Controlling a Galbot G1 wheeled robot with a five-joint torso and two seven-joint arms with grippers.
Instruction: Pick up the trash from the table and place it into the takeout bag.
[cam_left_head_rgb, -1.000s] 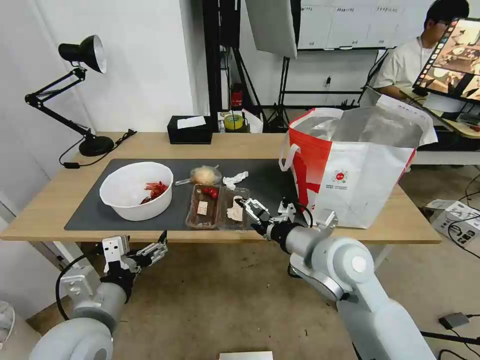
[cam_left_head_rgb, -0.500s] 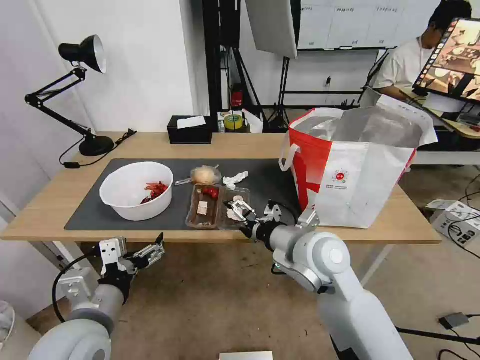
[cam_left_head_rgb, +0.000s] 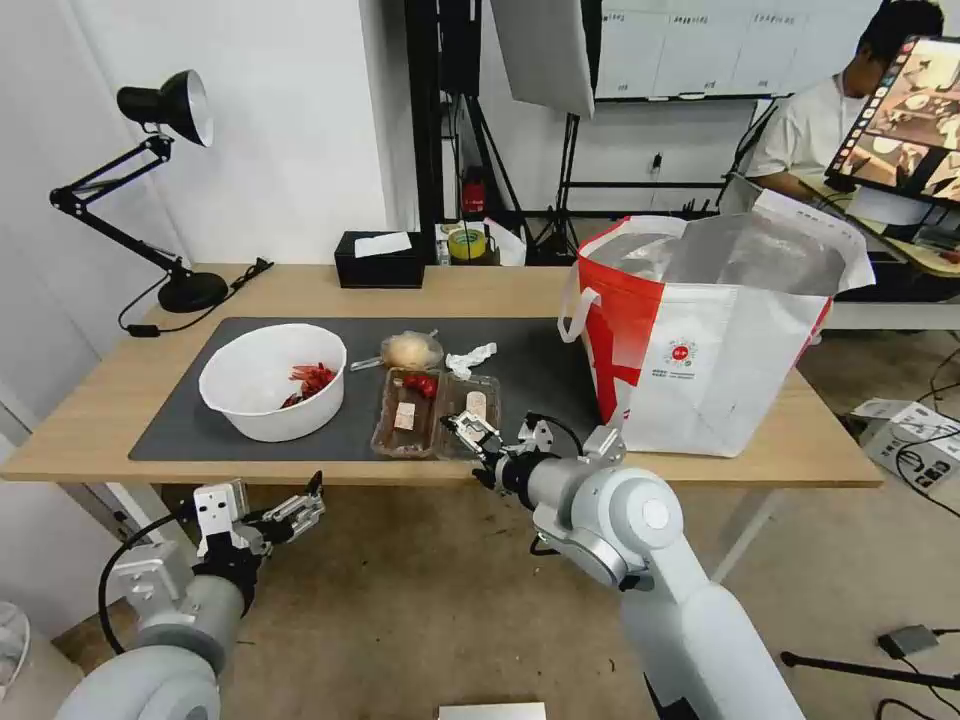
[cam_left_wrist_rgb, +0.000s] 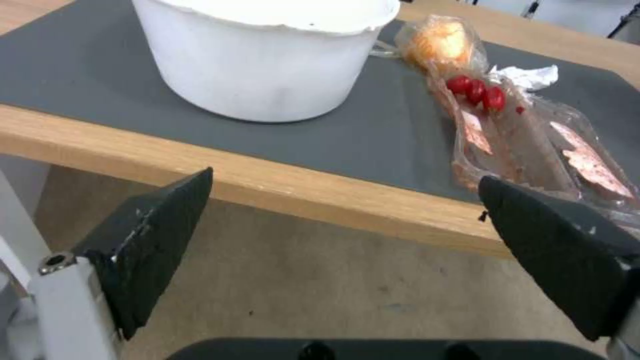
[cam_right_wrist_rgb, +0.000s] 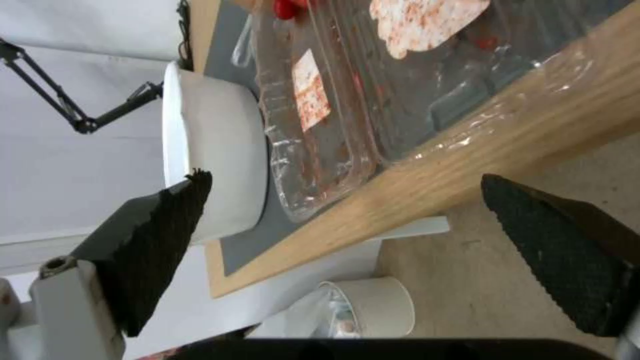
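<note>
On the dark mat of the table (cam_left_head_rgb: 120, 400) lies the trash: a white bowl (cam_left_head_rgb: 272, 381) with red shells, a clear hinged tray (cam_left_head_rgb: 433, 413), a bagged tan bun (cam_left_head_rgb: 408, 350) and a crumpled tissue (cam_left_head_rgb: 470, 359). The takeout bag (cam_left_head_rgb: 705, 335) stands open at the right. My right gripper (cam_left_head_rgb: 465, 432) is open at the table's front edge, just before the tray (cam_right_wrist_rgb: 347, 100). My left gripper (cam_left_head_rgb: 300, 506) is open in front of the front edge, before the bowl (cam_left_wrist_rgb: 267, 55). The left wrist view also catches the bun (cam_left_wrist_rgb: 437, 42), the tray (cam_left_wrist_rgb: 533, 145) and the tissue (cam_left_wrist_rgb: 527, 77).
A black desk lamp (cam_left_head_rgb: 165, 110) stands at the far left corner and a black tissue box (cam_left_head_rgb: 378, 260) at the back edge. A roll of tape (cam_left_head_rgb: 466, 243) sits behind it. A cardboard box (cam_left_head_rgb: 915, 430) lies on the floor at the right.
My right arm has drawn back to the left along the front edge, off the tray's near end. My left gripper has hardly moved.
</note>
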